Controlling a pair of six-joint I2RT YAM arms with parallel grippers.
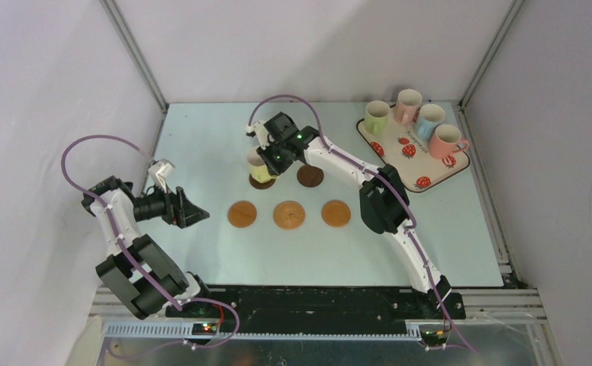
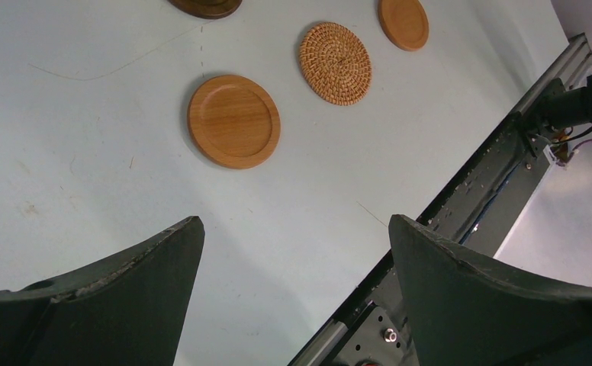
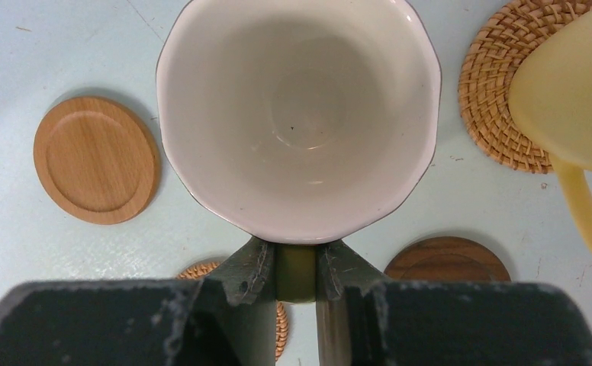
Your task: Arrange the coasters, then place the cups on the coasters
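My right gripper (image 3: 295,255) is shut on the green handle of a pale green cup (image 3: 297,114), whose white inside faces up. In the top view this cup (image 1: 261,169) is over the left dark brown coaster (image 1: 262,184); I cannot tell whether it rests on it. A yellow cup (image 3: 575,84) stands on a woven coaster (image 3: 499,99), hidden under the right arm in the top view. The other dark brown coaster (image 1: 310,176) lies bare. So does a front row of wooden (image 1: 242,213), woven (image 1: 289,214) and wooden (image 1: 336,213) coasters. My left gripper (image 2: 294,221) hangs open and empty at the left.
A strawberry-print tray (image 1: 434,171) at the back right carries several cups: green (image 1: 377,117), pink (image 1: 409,105), blue (image 1: 430,120) and pink (image 1: 447,141). White walls with metal posts close the table on three sides. A black rail (image 2: 461,198) runs along the near edge.
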